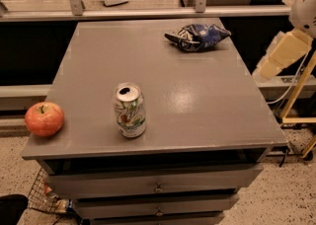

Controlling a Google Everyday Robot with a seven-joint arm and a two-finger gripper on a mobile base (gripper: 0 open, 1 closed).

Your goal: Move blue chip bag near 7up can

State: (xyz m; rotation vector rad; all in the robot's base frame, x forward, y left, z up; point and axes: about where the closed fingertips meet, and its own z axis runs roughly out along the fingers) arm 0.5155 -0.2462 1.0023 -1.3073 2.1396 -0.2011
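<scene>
We see a grey drawer cabinet (197,95), and beyond its right edge, clear of the top, hangs our gripper (284,54); we cannot tell whether it is wide or narrow. The blue chip bag (197,36) lies at the far right corner, well apart from the upright 7up can (130,110) near the front edge. A red apple (44,119) sits at the front left corner.

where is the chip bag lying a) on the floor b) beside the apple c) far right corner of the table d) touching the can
c: the chip bag sits at the table's far right corner, well apart from the can; the gripper is off the table's right side.
</scene>
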